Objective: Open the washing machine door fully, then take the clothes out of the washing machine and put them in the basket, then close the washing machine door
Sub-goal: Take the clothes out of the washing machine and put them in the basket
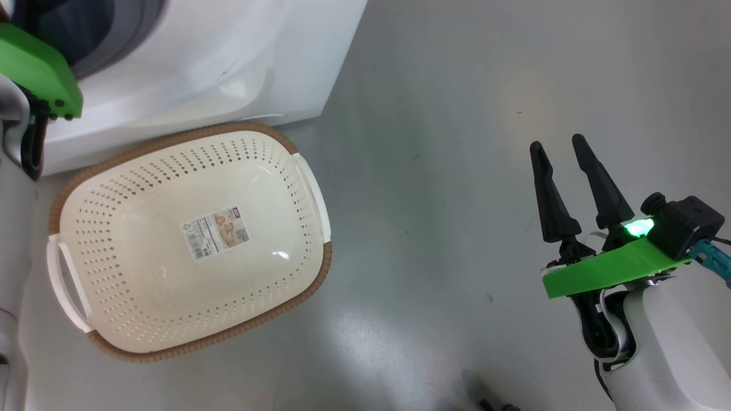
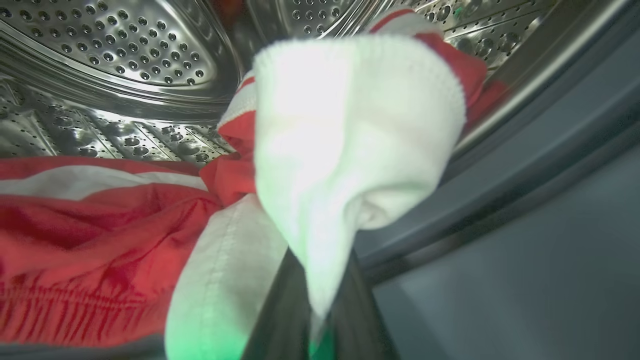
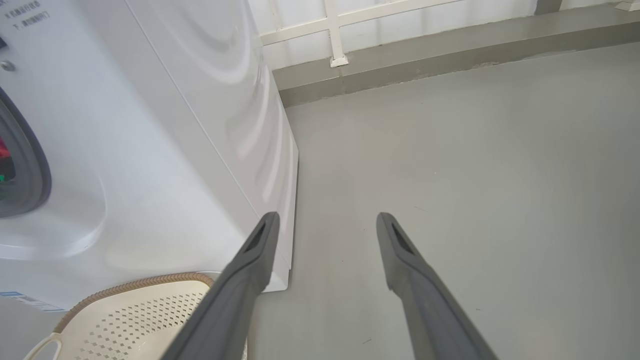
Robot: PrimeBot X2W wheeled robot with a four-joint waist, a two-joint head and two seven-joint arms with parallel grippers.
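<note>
GRIP: pinching white fold of soft red-and-white fabric clothes [image 2: 350, 135] with left hand [image 2: 320, 270], inside perforated steel drum [image 2: 125, 55] of white washing machine [image 1: 228, 68] | HANDLING: expecting light, limp, trailing cloth; favouring bunched folds | RIGHT: holding right hand [image 3: 326, 217] spread, empty

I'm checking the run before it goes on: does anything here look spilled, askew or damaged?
Nothing stands out. The basket sits upright and empty on the floor beside the washing machine; the clothes lie in the drum, a white fold pinched in the left pincer.
</note>
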